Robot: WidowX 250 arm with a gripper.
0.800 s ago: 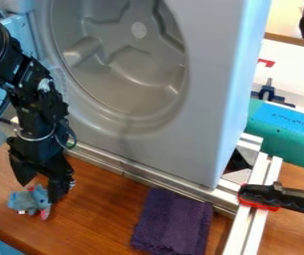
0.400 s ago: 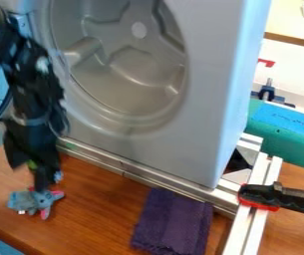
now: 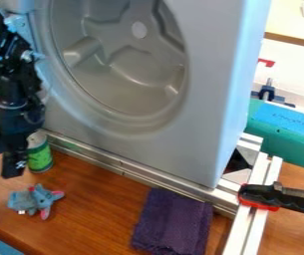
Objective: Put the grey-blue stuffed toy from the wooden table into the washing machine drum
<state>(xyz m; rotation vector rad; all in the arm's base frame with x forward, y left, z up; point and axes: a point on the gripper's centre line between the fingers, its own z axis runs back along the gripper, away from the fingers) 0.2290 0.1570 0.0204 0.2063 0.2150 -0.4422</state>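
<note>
The black gripper [image 3: 11, 164] hangs at the left of the camera view, over the wooden table, with its lower end close beside a green can. The can [image 3: 41, 158] stands upright near the metal rail, its upper left side partly behind the gripper. A small grey-blue plush elephant [image 3: 26, 201] with pink ears lies on the table, below and apart from the gripper. Farther right, a dark purple cloth [image 3: 173, 221] lies flat.
A large grey appliance panel [image 3: 204, 104] with a round recess rises behind the table [image 3: 94, 214]. Metal rails [image 3: 124, 164] run along its foot. At the right are a black-and-red clamp [image 3: 274, 198] and a teal object [image 3: 294, 142].
The gripper has moved up and left, away from the plush elephant, bringing the green can into fuller view. The elephant stays in place; its upper right part is now uncovered.
</note>
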